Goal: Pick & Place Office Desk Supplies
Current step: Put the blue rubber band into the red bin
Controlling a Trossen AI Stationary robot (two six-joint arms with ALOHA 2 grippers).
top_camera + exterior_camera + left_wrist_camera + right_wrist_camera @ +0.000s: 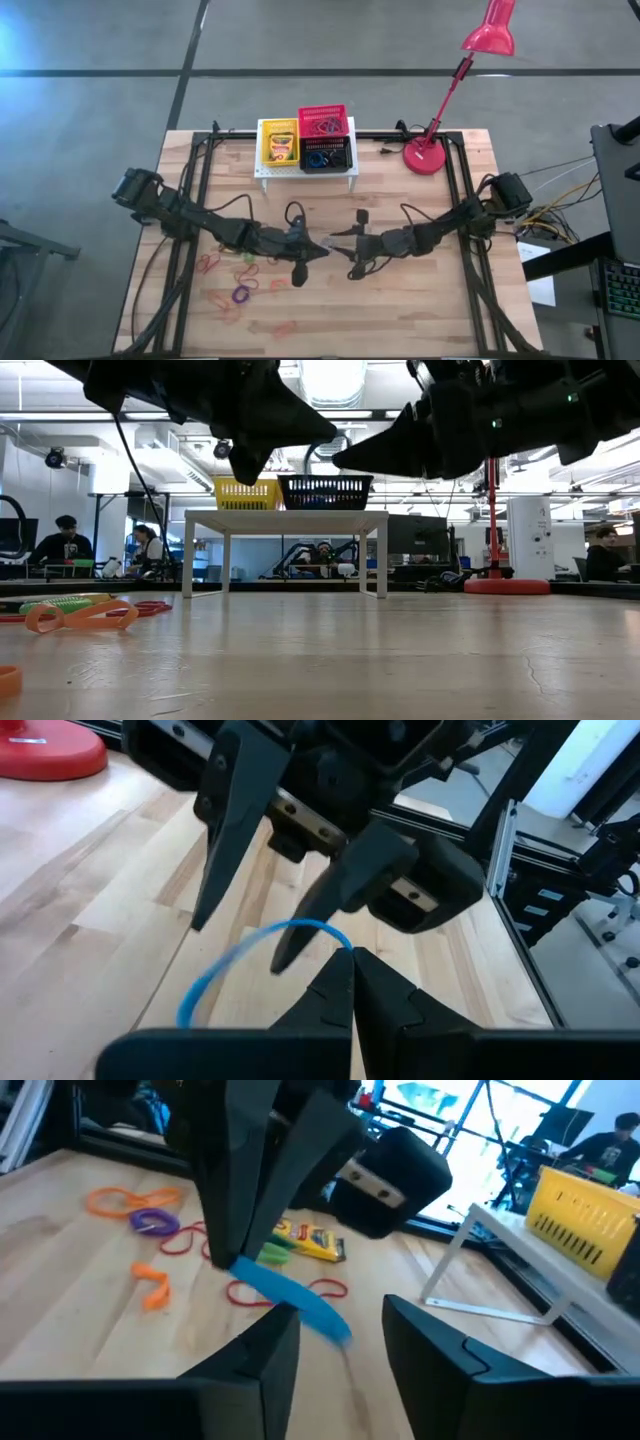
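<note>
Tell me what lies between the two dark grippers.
A thin blue elastic loop, pinched by the shut left gripper, reaching toward the open right gripper; both wrist views show it.

The room was lit brightly by ceiling lights (330, 378). Glare was seen behind the dark arms. The blue loop (290, 1295) was blurred by motion.

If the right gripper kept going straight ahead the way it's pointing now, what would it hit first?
Most likely the blue elastic loop pinched in the left gripper, which faces it over mid-table. The right gripper is open, and the loop hangs just ahead of its fingers; the left fingers come right behind, though depth is hard to judge.
</note>
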